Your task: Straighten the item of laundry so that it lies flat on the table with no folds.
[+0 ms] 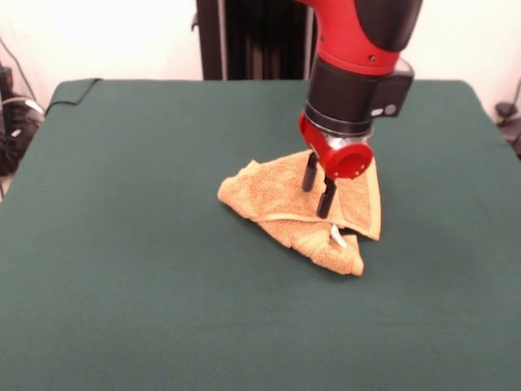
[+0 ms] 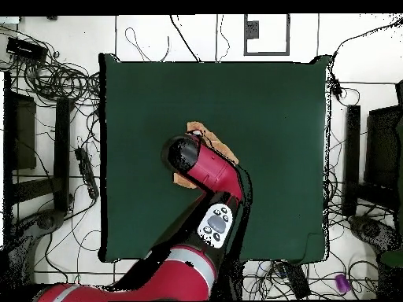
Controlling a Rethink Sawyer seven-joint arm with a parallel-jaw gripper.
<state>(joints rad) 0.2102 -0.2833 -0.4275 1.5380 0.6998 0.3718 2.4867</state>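
Towel [image 1: 277, 199] lies crumpled near the middle of the table [image 1: 122, 269], folded over itself into a rough triangle, with one layer lapped across another and a thicker fold at the corner nearest the front camera. A small white tag [image 1: 337, 237] shows at that corner. The gripper [image 1: 318, 189] hangs over the towel's right part in the front view, its two black fingers [image 1: 310, 173] a narrow gap apart, tips down at the cloth; whether they pinch any of it I cannot tell. From overhead, the arm [image 2: 212, 177] covers most of the towel [image 2: 206, 134], leaving only tan edges showing.
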